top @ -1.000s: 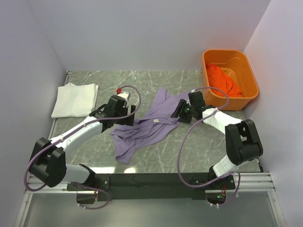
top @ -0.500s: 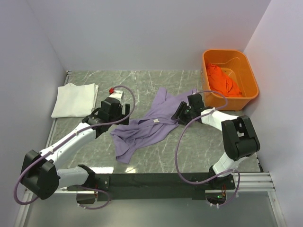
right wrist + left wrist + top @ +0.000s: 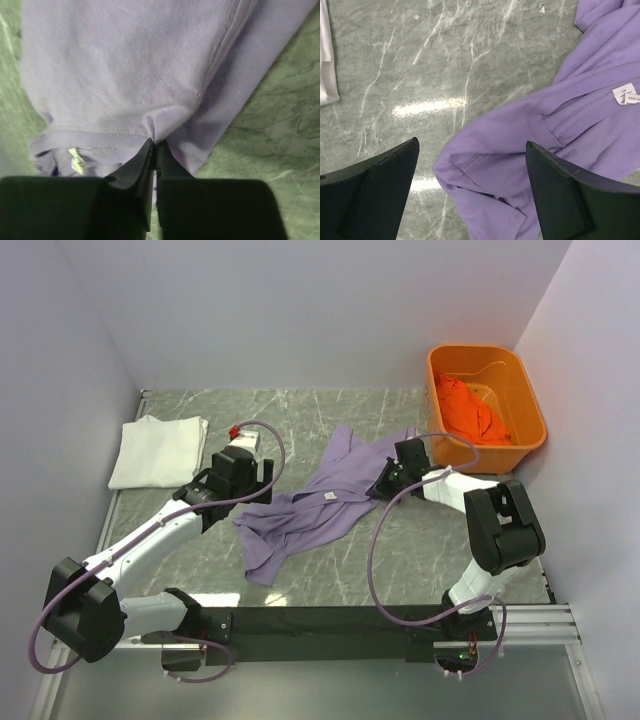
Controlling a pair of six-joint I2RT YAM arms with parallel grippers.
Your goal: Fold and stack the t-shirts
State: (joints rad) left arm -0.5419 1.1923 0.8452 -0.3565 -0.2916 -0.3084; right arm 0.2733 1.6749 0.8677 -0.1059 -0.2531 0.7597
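**Right hand [image 3: 155,145] pinching lavender t-shirt [image 3: 318,502]; left hand [image 3: 471,145] spread wide, holding nothing.**
The lavender t-shirt lies rumpled and partly spread on the worktop [image 3: 400,550], between the two hands. The right hand's fingers are pressed together on a small fold of its cloth just beside a stitched hem, at the shirt's right edge. The left hand hangs above the shirt's left edge, with cloth below its right finger and bare marbled worktop below its left. The white neck label [image 3: 625,95] shows to that hand's right. The white t-shirt [image 3: 158,450] lies folded flat, well to the left of the left hand. The orange t-shirt [image 3: 470,408] is bunched inside the orange tub [image 3: 480,348], beyond the right hand and to its right.
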